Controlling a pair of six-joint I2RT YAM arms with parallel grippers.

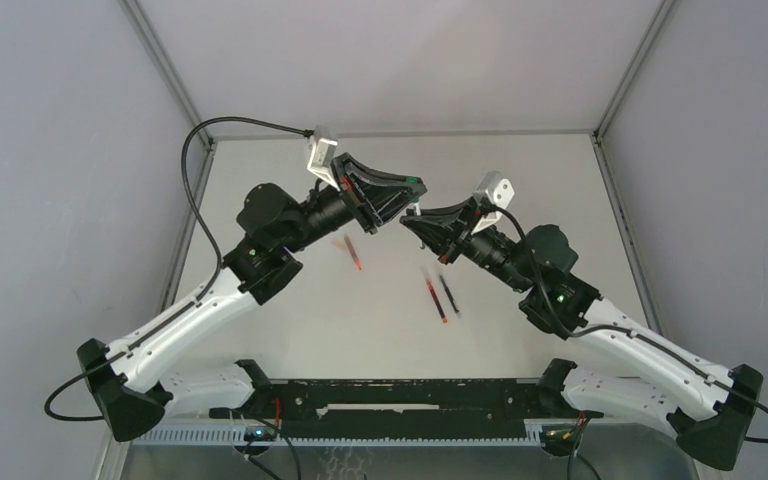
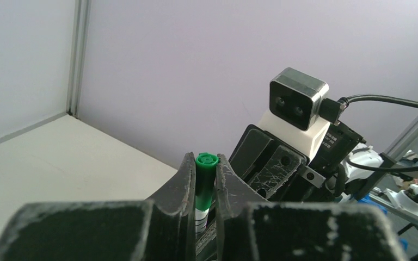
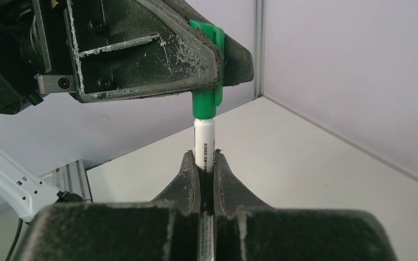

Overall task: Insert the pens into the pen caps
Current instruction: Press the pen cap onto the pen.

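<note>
Cannot follow the green cap [image 3: 206, 103] past its clip into the left end effector [image 2: 205, 163]. Cannot see how deep the green pen [image 3: 204, 142] sits in it. Cannot read the print on the barrel: too small. Lose the barrel's lower length between the fingers [image 3: 189, 182] of the right end effector [image 3: 205, 163] and at the bottom edge.

From above, cannot tell whether the red pen [image 1: 353, 252] left of the counter's [image 1: 520, 200] middle, the second red pen [image 1: 433, 293] and the black pen [image 1: 449, 295] just beside it carry caps. Cannot identify the pale orange smear [image 1: 340, 243] by the first red pen. Cannot see the counter's near edge behind the mounting rail [image 1: 400, 405]. Cannot resolve the blurred clutter [image 2: 413, 190] at the left wrist view's right edge.
</note>
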